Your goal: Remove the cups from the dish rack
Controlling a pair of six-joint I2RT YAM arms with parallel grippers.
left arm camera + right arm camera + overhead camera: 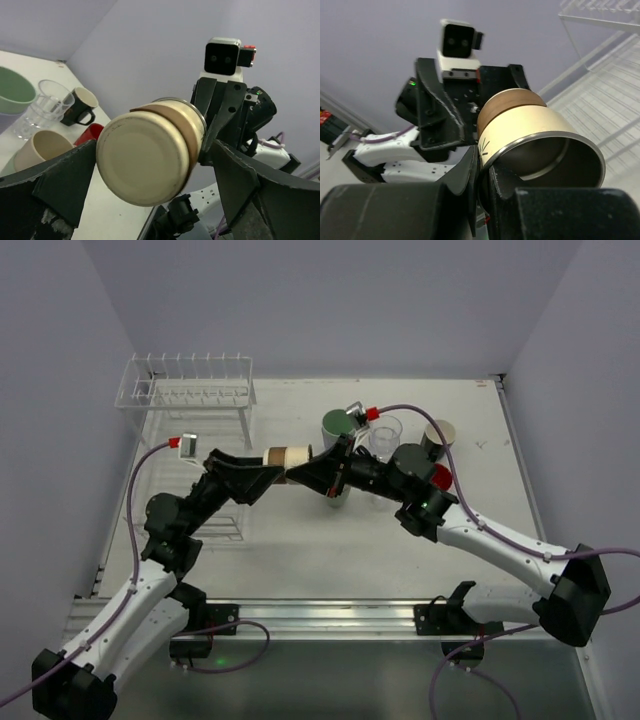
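Note:
A tan-brown and beige cup (288,455) hangs sideways in the air between my two grippers at mid-table. My right gripper (312,466) is shut on its rim, one finger inside and one outside, as the right wrist view (487,165) shows; the cup's mouth (540,150) faces that camera. My left gripper (260,470) stands open astride the cup's base (147,157), with its fingers (75,170) apart from the wall. The clear dish rack (190,395) stands at the back left, and no cup shows in it. It also shows in the right wrist view (600,85).
Unloaded cups stand together right of centre: a pale green one (338,427), a clear glass (385,435), a black one with cream inside (438,435), a red one (441,477) and a beige one (335,498) under my right arm. Grey walls close in the table.

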